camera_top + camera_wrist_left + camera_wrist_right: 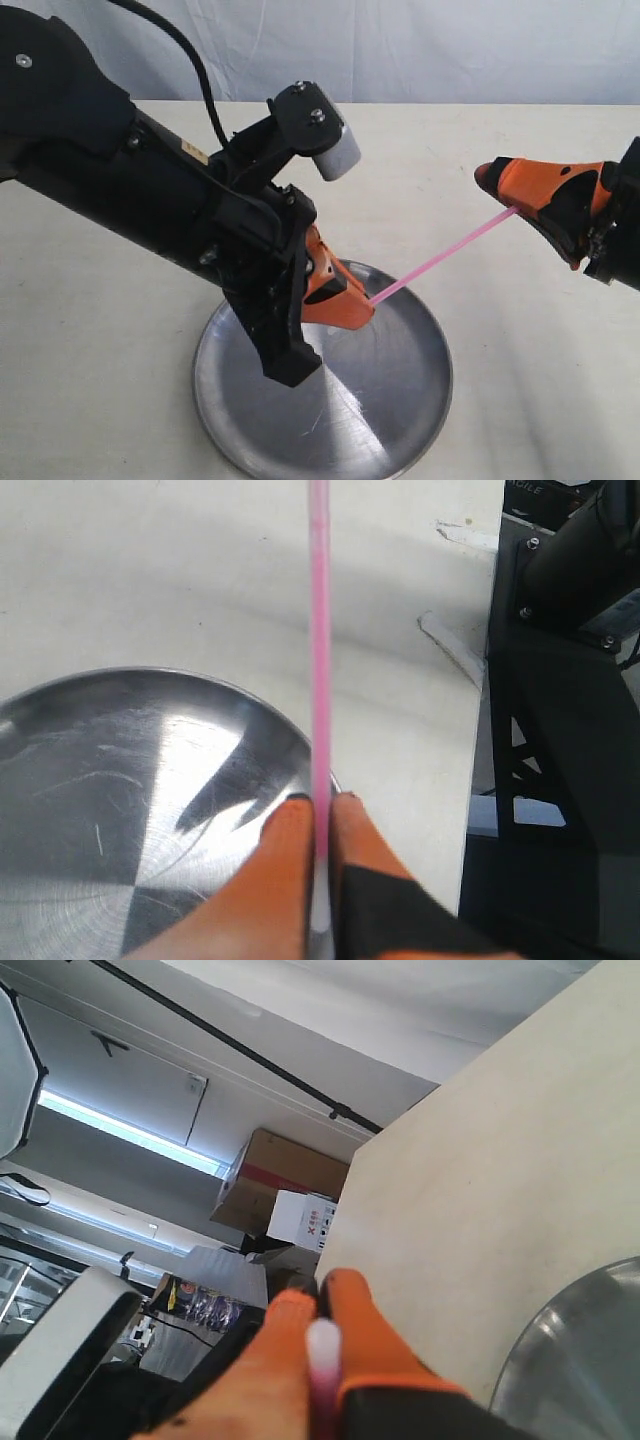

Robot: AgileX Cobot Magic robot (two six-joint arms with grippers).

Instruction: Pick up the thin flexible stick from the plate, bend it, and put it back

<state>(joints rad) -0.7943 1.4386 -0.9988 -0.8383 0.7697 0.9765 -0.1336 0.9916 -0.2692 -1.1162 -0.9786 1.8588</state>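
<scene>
Above the plate [395, 415], the thin pink stick [445, 258] is off the metal, running straight between the two pincers and touching neither the plate nor the pale surface [500, 340]. The left pincer [366, 306] hangs over the back part of the plate, just inside its rim. Its orange fingers [290, 860] are pressed together on the stick's lower end, and the left wrist view shows the pink line coming out from between them with the plate's rim close beneath. From there the stick slopes upward and crosses out over the rim to the right pincer [500, 185], which sits higher than the plate and well outside it, over the bare surface. That pincer is also clamped on the stick. In the right wrist view a whitish tip [323, 1345] shows in the narrow gap between its two orange fingers, with an edge of the plate visible off to one side. The plate lies flat on the surface, and its brushed face carries bright streaks of reflected light.
</scene>
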